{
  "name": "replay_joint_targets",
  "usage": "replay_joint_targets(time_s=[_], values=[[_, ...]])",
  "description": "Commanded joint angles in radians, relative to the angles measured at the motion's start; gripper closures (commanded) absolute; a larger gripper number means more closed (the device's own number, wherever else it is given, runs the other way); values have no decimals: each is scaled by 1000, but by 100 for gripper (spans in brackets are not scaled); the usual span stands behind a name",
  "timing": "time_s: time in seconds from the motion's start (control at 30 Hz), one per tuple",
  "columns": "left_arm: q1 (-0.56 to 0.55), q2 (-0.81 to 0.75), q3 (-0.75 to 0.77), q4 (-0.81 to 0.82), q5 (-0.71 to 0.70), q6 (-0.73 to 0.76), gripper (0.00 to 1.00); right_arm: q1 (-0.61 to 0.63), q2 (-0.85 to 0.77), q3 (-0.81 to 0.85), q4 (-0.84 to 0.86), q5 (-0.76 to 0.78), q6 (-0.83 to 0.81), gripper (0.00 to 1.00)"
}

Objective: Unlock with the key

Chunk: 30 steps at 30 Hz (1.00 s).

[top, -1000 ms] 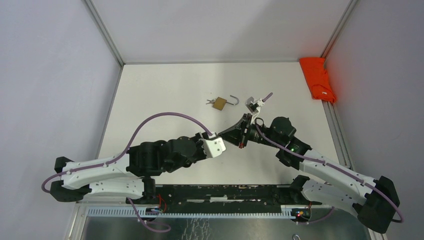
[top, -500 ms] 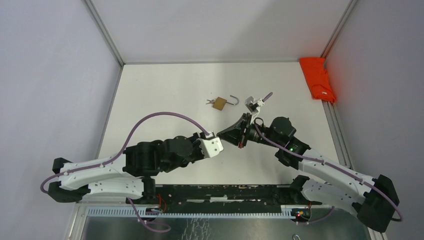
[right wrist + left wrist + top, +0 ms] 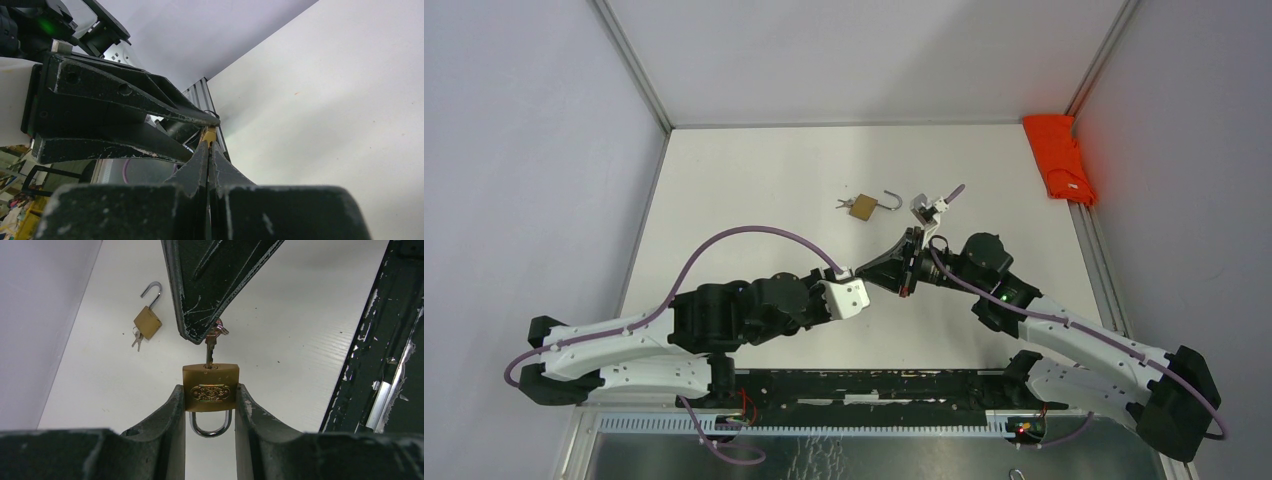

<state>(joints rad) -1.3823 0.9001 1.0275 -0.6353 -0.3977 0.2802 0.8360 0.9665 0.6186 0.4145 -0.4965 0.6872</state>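
Nearest you, above the worktop [image 3: 754,190], your left end effector [image 3: 210,392] is grasping the padlock [image 3: 210,376]: the brass body sits squeezed between the two fingers [image 3: 175,405], clear of the surface. Its shackle points back toward the wrist with both legs seated in the body, and its keyhole faces away. Straight beyond it, the key [image 3: 210,347] stands with its blade in that keyhole. Your right end effector [image 3: 208,147] is clenched on the key's head, fingers pressed flat together, and it meets the left one tip to tip over the middle of the worktop. Farther out, well apart from both arms, a spare padlock [image 3: 862,207] lies flat with its shackle swung open and its own keys [image 3: 136,337] just beside it. At the far right corner a red cloth [image 3: 1059,158] lies along the worktop's edge.
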Motion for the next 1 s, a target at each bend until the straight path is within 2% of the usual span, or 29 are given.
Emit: replay_joint_targets(time_s=[0.0,0.57,0.97], values=[[-7,-14,51,145,27,-30,98,20,3,26,49,-17,8,100],[-7,-33,71,164,-23,-34,98,58,-12,0,64,28,2,100],[-7,-87,0,213,-66,-22,98,58,-102,-29,57,137,-2,100]])
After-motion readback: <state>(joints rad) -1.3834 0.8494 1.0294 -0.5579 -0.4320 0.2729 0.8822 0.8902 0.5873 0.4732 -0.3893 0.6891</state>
